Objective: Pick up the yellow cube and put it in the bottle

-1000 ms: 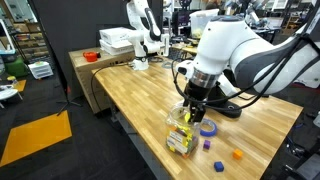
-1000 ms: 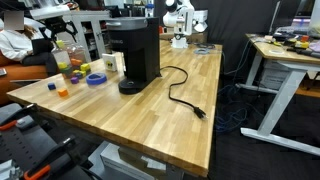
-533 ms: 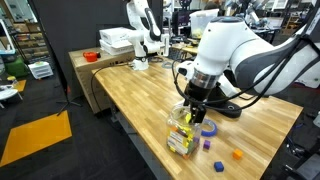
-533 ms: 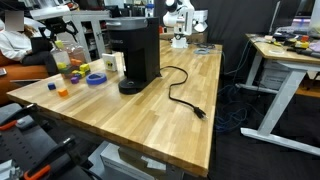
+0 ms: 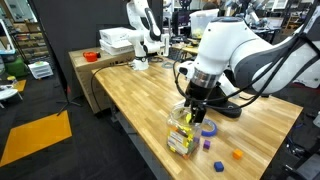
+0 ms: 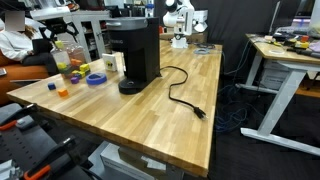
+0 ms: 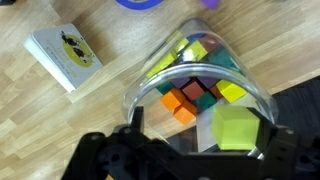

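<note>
Yellow cube (image 7: 236, 130) blurred in wrist view

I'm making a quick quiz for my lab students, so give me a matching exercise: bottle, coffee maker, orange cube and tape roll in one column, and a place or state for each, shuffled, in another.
Things:
1. bottle
2. coffee maker
3. orange cube
4. tape roll

Places or states:
A. blue ring lying flat beside the bottle
B. a black cable runs from it
C. right under the gripper, coloured cubes inside
D. loose on the table, apart from the bottle

Pairs: 1-C, 2-B, 3-D, 4-A
</note>
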Controlling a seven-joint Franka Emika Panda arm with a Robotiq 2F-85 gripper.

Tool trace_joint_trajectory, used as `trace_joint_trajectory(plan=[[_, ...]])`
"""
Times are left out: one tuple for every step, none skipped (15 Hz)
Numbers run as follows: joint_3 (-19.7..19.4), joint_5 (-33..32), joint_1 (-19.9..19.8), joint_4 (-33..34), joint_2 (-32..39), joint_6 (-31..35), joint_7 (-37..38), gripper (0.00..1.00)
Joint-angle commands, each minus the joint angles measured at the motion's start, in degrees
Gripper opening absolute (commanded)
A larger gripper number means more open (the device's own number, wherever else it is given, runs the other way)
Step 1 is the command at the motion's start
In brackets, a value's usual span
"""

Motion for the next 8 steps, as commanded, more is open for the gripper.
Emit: trace_joint_trajectory(plan=[[0.34, -0.21, -0.63, 0.34, 0.27, 0.18, -0.14, 1.00], [0.30, -0.25, -0.75, 0.61, 0.46, 0.49, -0.41, 1.00], [0.06, -0.51, -0.64, 0.97, 0.54, 0.25, -0.14, 1.00], [-0.19, -0.64, -0.58, 1.62, 0.71, -0.69, 0.05, 1.00], [-0.69, -0.88, -0.38, 2.41, 0.85, -2.15, 0.73, 1.00], [-0.61, -0.08, -0.66, 2.93, 1.15, -2.51, 0.61, 1.00], [-1.10, -0.37, -0.49, 3.68, 1.50, -3.25, 1.16, 1.00], [-1.07, -0.09, -0.60, 4.46, 2.04, -3.66, 0.85, 1.00]])
